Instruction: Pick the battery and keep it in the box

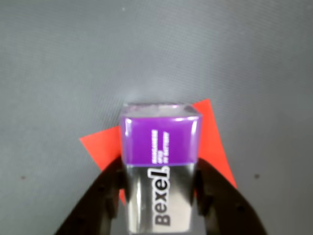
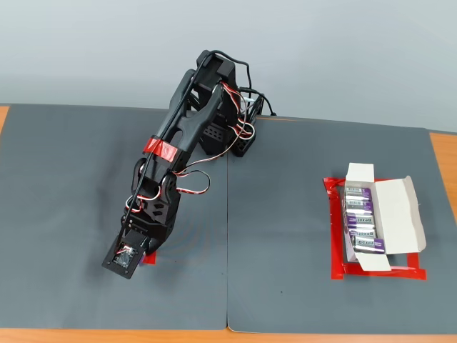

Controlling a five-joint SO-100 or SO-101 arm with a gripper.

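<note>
Gripper (image 1: 159, 196): black jaws closed against both sides of the battery, seen in the wrist view.
Battery (image 1: 160, 161): held lying flat between the jaws, purple upper band, silver lower part, over the red tape patch (image 1: 105, 147) on the grey mat (image 1: 73, 63).
Writing: "Bexel" in dark letters on the silver part; small white lines on the purple, too blurred to read.
Arm (image 2: 178, 157): in the fixed view, reaching down to the mat's near left.
Box (image 2: 375, 218): white carton, well apart at right, flaps open, inside a red tape outline (image 2: 335, 236).
Box contents: a row of purple-and-silver batteries (image 2: 360, 221), lettering too small to read.
</note>
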